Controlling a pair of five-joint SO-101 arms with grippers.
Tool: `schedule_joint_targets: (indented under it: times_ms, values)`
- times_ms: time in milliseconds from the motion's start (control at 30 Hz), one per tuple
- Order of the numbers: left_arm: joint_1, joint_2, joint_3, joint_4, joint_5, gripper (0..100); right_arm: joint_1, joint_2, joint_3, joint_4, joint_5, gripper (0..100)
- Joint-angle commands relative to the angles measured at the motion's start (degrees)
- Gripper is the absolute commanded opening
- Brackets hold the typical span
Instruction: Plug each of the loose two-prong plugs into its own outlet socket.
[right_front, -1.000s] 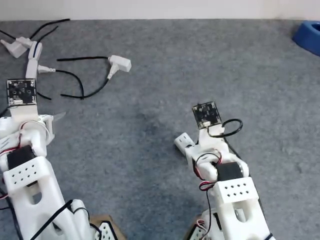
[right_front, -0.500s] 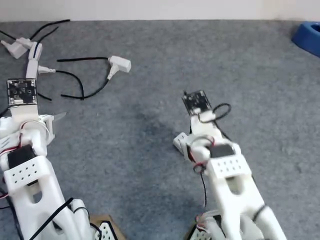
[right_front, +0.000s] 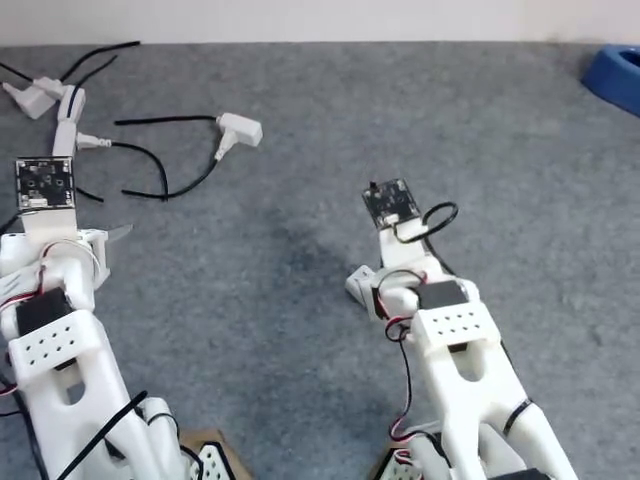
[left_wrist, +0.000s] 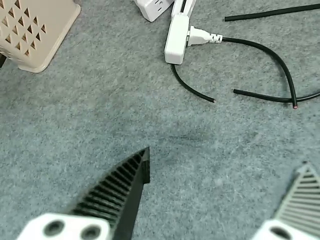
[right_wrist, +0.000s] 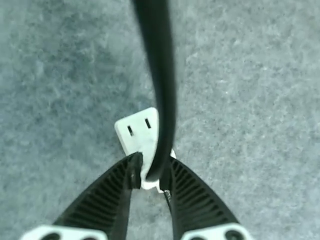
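Observation:
My right gripper (right_wrist: 150, 169) is shut on a black cord over a white outlet socket (right_wrist: 139, 131), its two slots facing up, and the cord (right_wrist: 159, 75) runs up between the fingers. From above, that socket (right_front: 362, 282) lies on the carpet beside the right arm. A white outlet (right_front: 240, 128) with a black-corded plug in it lies at the back left. My left gripper (left_wrist: 225, 157) hangs open over bare carpet, short of a white outlet (left_wrist: 176, 42) that has a plug (left_wrist: 202, 36) in it.
Another white outlet (right_front: 30, 95) and black cords (right_front: 150, 170) lie at the far left corner. A beige perforated basket (left_wrist: 35, 30) stands near the left arm. A blue object (right_front: 615, 72) sits at the back right edge.
The right arm has stretched forward and swung a little to the left, with its wrist camera now farther up the carpet. The socket has stayed put. The left arm has not moved.

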Motion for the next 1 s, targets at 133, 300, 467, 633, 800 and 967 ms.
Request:
schedule_joint_targets:
  times_ms: [133,300,467,633,800,967]
  values:
    - [-0.13,-0.40,-0.57,0.00,-0.35,41,0.22,7.25,1.19,4.00,0.62,0.6]
    - [-0.13,-0.40,-2.33,3.34,-0.35,41,1.10,14.37,-4.97,7.60,0.62,0.6]
    - [-0.13,-0.40,-3.03,4.13,-0.35,41,1.10,20.00,-10.24,10.59,-0.53,0.6]
    - [-0.13,-0.40,-2.86,4.13,-0.35,41,1.27,19.56,-11.03,10.59,-0.62,0.6]
    - [-0.13,-0.40,-2.86,4.13,-0.44,41,1.45,13.85,-11.47,11.65,-1.49,1.4]
    - [-0.13,-0.40,-2.77,4.13,-0.44,41,1.36,2.77,-15.96,19.91,-4.66,25.4]
